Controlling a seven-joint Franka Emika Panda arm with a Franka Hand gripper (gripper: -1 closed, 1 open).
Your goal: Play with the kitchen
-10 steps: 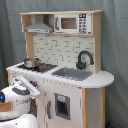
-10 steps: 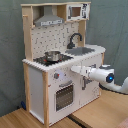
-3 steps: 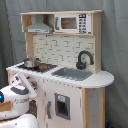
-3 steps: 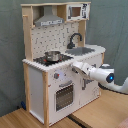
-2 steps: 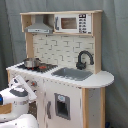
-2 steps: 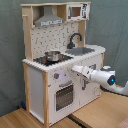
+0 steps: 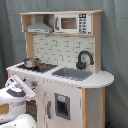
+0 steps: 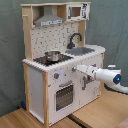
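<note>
While backing away from the white and light-wood toy kitchen (image 8: 60, 65), hovers just beside its front panel: white gripper (image 8: 76, 68), finger state impossible to tell.

Kitchen (image 8: 40, 82) matt white-painted wood; pot (image 8: 52, 55) shiny metal.

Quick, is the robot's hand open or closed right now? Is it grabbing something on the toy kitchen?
Gripper: cannot be told; it sits at the kitchen front beside the oven knobs.

The first exterior view faces the kitchen (image 7: 62, 65) from its sink side. The second exterior view faces its stove corner. Both 2 views share its front.
</note>
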